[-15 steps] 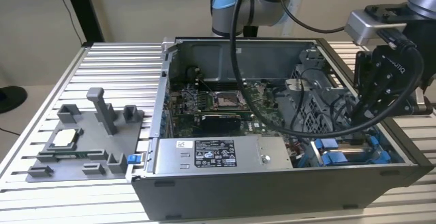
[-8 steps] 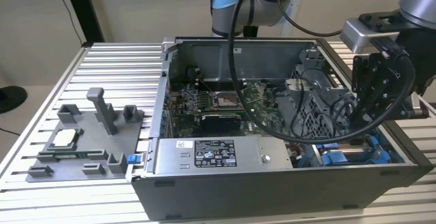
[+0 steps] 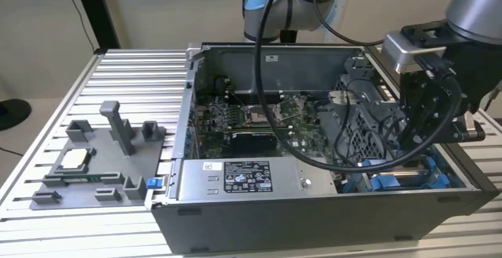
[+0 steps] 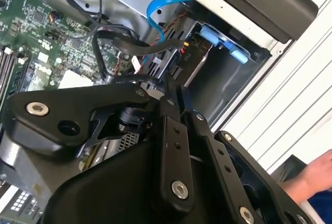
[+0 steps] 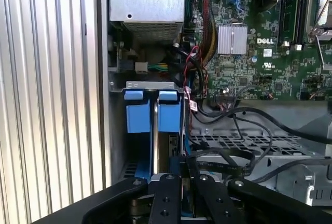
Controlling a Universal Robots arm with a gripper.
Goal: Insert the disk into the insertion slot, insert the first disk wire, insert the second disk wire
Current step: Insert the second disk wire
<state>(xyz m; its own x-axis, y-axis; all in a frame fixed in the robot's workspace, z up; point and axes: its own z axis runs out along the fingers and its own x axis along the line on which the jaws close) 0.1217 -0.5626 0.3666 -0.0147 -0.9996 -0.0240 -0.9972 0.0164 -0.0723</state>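
The black 2-fingered gripper (image 5: 179, 164) hangs low inside the open grey computer case (image 3: 314, 211), its fingers drawn together just above the drive bay, apparently pinching the black flat wire (image 5: 228, 164) at its plug, though the pinch point itself is hidden. In the second wrist view the closed tip (image 4: 171, 86) sits just beside the rear edge of the silver hard drive in its bright blue plastic carrier (image 4: 199, 60).

That disk appears already seated in the grey metal insertion slot with blue rails (image 5: 150, 86), at the case corner nearest the exterior view's right; 2 blue tabs (image 5: 168, 111) stand side by side at its mouth.

Judging by this, a wire insertion is in hand. To do it well, the plug should stay square to the drive's connector and be pressed straight, without dragging on the loose light-blue cable (image 4: 161, 6) arching nearby.

The case also holds the green motherboard (image 5: 270, 53), the grey labelled power-supply box (image 3: 251, 180) and a perforated grey cage (image 5: 244, 143).
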